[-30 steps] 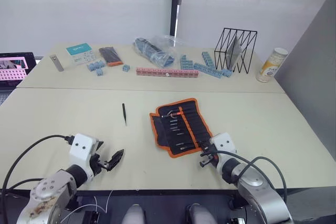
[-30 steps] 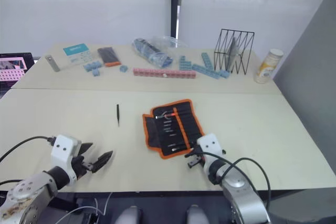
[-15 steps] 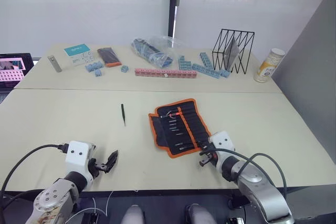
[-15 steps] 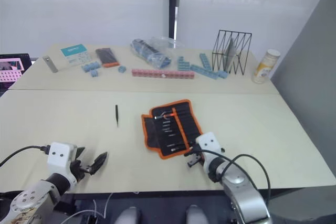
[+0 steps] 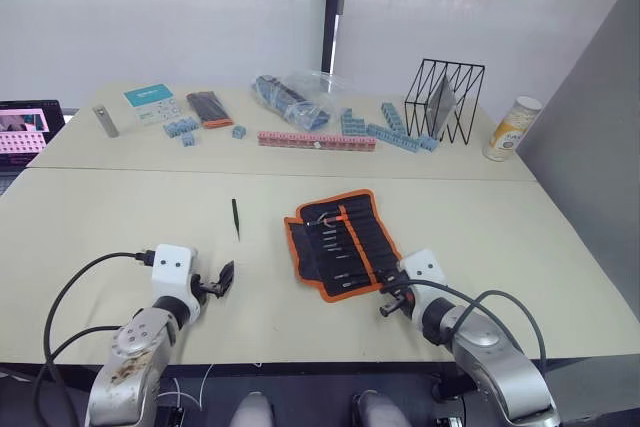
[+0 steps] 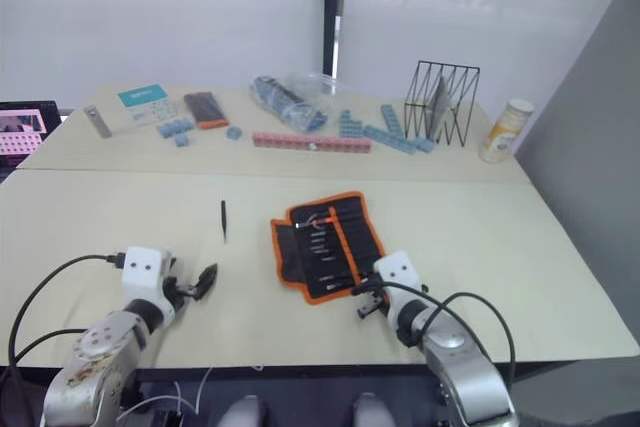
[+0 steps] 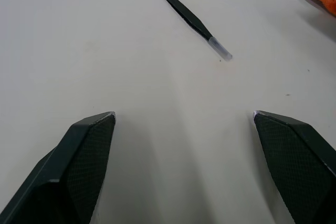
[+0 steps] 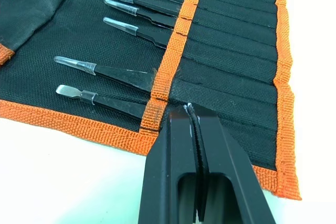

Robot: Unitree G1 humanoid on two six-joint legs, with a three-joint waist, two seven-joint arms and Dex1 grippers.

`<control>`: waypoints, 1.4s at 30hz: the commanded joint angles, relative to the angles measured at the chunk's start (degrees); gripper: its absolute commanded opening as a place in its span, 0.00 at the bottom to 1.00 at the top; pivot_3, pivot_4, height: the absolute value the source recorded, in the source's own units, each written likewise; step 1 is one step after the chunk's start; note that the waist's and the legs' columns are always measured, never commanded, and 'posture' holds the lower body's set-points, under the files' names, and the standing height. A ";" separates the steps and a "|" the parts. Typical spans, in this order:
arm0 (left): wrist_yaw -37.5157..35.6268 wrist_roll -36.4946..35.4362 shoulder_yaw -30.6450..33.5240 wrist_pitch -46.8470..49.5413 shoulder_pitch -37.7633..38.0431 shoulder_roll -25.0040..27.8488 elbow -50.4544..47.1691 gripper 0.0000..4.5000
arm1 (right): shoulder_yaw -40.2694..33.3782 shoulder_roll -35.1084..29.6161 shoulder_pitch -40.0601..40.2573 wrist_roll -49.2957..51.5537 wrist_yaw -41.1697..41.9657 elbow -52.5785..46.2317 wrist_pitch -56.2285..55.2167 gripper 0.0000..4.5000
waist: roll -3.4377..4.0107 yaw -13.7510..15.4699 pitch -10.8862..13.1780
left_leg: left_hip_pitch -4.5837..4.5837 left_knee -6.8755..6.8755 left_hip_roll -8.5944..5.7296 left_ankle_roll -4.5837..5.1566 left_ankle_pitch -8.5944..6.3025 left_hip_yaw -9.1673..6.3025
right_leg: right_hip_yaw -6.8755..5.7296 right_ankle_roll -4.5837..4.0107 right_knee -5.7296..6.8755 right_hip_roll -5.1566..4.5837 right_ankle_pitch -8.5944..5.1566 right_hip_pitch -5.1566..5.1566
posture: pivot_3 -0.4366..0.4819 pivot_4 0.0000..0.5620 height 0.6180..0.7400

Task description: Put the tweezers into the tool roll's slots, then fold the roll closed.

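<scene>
Your two head views look forward and down over the same long beige table point(image 5: 120, 217). Your left wrist camera skims low over that table towards a loose slim black tweezer point(image 7: 192, 21). Your right wrist camera sits close above the open black fabric roll with orange edging point(image 8: 231, 51).

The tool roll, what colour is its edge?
Orange, around the black tool roll; clearest in the right wrist view.

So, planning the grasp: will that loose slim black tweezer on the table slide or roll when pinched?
The slim black tweezer lies flat on the smooth beige table, so it probably slides rather than rolls. It looks thin and light, likely skittering if the open left gripper nudges it.
</scene>
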 commanded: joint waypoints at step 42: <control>-5.21 2.20 -4.64 -3.39 -23.15 8.26 16.20 0.01 | 2.01 -0.07 2.63 0.44 -0.58 2.27 4.91 0.00 | 0.04 -0.39 -0.18 | 0.05 -0.49 -0.03 0.01 0.01 -0.02 | -0.01 0.01 0.21 0.03 0.01 -0.06 | 0.48 0.27 0.84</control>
